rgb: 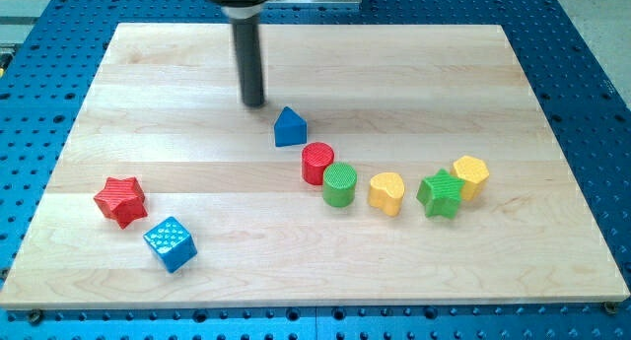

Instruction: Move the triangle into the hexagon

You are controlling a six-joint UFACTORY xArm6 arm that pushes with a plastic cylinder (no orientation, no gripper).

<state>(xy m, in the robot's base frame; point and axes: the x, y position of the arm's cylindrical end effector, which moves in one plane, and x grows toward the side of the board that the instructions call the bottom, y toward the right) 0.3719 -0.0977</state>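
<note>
A blue triangle block (288, 128) lies near the board's middle. A yellow hexagon block (471, 175) lies at the right, touching a green star (441, 194) on its left. My tip (254, 103) stands just up and left of the blue triangle, a small gap apart from it. The rod rises straight to the view's top.
A red cylinder (317, 164) and a green cylinder (339, 185) touch each other just below the triangle. A yellow heart-shaped block (386, 193) lies between them and the green star. A red star (120, 200) and a blue cube (170, 243) lie at the lower left. The wooden board (315, 271) rests on a blue perforated table.
</note>
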